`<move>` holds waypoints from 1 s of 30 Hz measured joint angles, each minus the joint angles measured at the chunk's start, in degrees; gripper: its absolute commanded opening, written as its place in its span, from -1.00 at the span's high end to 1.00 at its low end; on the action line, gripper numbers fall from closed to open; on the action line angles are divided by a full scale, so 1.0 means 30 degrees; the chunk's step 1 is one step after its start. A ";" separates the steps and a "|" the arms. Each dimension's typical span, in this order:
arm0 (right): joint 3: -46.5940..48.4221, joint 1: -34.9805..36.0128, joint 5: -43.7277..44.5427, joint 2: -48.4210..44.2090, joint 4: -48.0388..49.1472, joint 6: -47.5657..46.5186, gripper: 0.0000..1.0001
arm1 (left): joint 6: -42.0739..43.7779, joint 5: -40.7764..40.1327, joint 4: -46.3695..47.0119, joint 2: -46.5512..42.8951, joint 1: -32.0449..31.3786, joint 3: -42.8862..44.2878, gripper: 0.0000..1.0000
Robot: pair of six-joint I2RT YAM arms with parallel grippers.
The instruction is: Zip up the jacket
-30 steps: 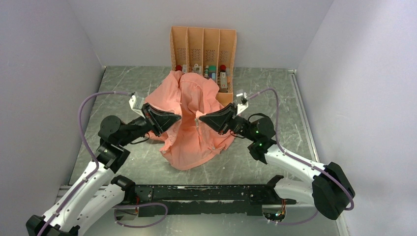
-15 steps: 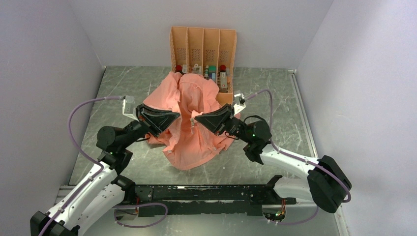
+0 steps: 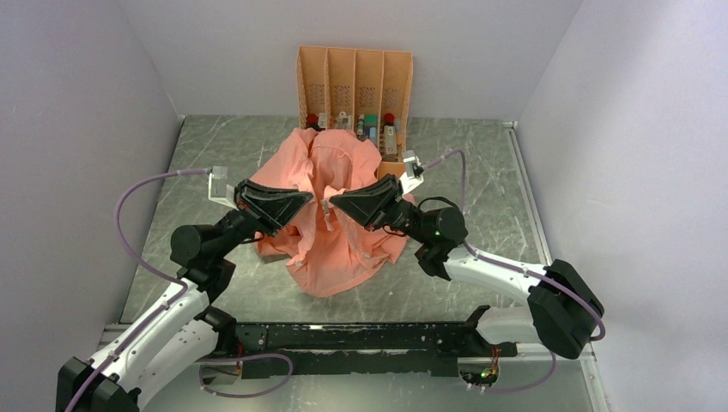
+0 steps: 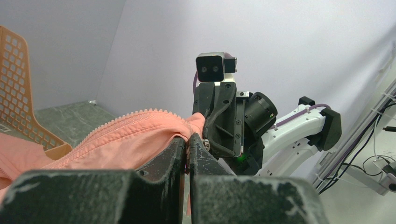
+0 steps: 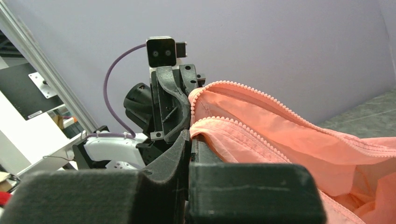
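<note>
Top external: left gripper [image 3: 306, 199] and right gripper [image 3: 334, 202] clenched the salmon-pink thin-fabric jacket [image 3: 343, 257]; we judged its zipper edges [image 5: 261, 95] needed level alignment.

At the top centre of your overhead view stands an orange perforated rack [image 3: 354, 73] with four slots, at the far edge of the grey marbled bench [image 3: 215, 163]. Small bottles [image 3: 370, 125] sit low in its slots, two of them red-capped.
</note>
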 measured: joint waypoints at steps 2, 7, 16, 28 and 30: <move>0.0058 0.0109 0.0029 0.0219 0.0160 0.0073 1.00 | -0.0109 -0.0058 0.0066 0.0000 0.0000 -0.0007 0.84; 0.0066 0.0335 0.0175 0.0678 0.0459 0.0255 1.00 | -0.0335 -0.0109 0.0372 0.0007 0.0000 -0.0058 0.84; 0.0175 0.0605 0.0401 0.0940 0.0991 0.0328 1.00 | -0.0525 -0.0102 0.0641 0.0197 0.0000 -0.0095 0.84; 0.0306 0.0765 0.0780 0.1166 0.1107 0.0299 1.00 | -0.0648 -0.0066 0.0852 0.0255 0.0000 -0.0095 0.84; 0.0313 0.0787 0.0794 0.1239 0.1100 0.0291 1.00 | -0.0721 -0.0029 0.0991 0.0328 0.0000 -0.0095 0.84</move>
